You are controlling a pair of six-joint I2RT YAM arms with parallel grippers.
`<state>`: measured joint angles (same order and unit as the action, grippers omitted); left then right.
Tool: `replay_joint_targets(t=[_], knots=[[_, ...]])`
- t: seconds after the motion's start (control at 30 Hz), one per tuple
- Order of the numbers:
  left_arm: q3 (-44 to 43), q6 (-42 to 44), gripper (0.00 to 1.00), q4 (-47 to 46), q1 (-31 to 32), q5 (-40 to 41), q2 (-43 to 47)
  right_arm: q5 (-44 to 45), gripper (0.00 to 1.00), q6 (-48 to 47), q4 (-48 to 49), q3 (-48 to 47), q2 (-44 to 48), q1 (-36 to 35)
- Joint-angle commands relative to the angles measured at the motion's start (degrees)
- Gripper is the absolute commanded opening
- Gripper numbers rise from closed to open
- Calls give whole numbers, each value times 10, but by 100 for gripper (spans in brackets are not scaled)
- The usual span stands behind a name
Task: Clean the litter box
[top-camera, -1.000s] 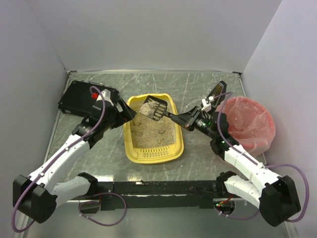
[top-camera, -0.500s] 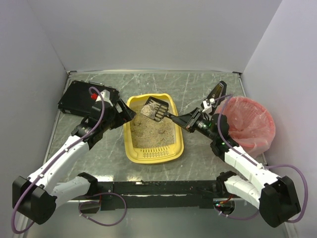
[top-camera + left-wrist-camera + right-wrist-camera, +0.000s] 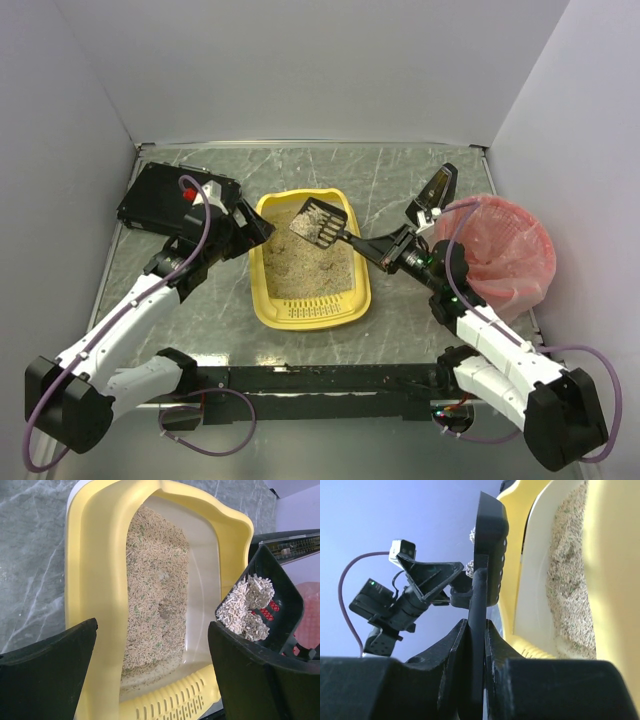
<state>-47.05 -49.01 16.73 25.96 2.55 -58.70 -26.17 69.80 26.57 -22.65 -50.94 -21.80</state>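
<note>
- The right claw (image 3: 476,630) is clamped shut on the thin handle (image 3: 477,597) of a black slotted scoop (image 3: 320,222), which juts out straight ahead of its fingers.
- Pale litter clumps (image 3: 247,610) sit in the scoop's bowl, beyond the right claw's tips.
- The yellow litter box (image 3: 312,313) lies on the desk (image 3: 400,180) below and ahead of the right claw. Its slotted rim is at the near end, and the raised scoop is over its far right corner.
- Beige litter (image 3: 305,268) covers the floor of the box.
- The left claw (image 3: 152,626) stands wide open and grips nothing. It is just off the far left rim, with the litter box ahead between its fingers.
- A flat black box (image 3: 160,200) rests behind the left claw, near the desk's far left corner.
- A pink bag-lined bin (image 3: 505,250) stands behind the right claw, at the desk's right edge.
</note>
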Motion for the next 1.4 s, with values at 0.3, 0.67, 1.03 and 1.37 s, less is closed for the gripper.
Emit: replay_joint_targets(t=[0.3, 0.67, 1.03, 1.37], knots=[[-3, -6, 97, -27, -4, -21, 0, -20, 0, 128, 255, 37, -39, 9], [8, -9, 97, -27, -6, -13, 26, -56, 0, 191, 391, 66, -80, 19], [4, -10, 97, -35, -7, -18, 9, -70, 0, 173, 364, 106, -69, 26], [5, -16, 97, -28, -7, -17, 1, -53, 0, 105, 223, 89, -9, 33]])
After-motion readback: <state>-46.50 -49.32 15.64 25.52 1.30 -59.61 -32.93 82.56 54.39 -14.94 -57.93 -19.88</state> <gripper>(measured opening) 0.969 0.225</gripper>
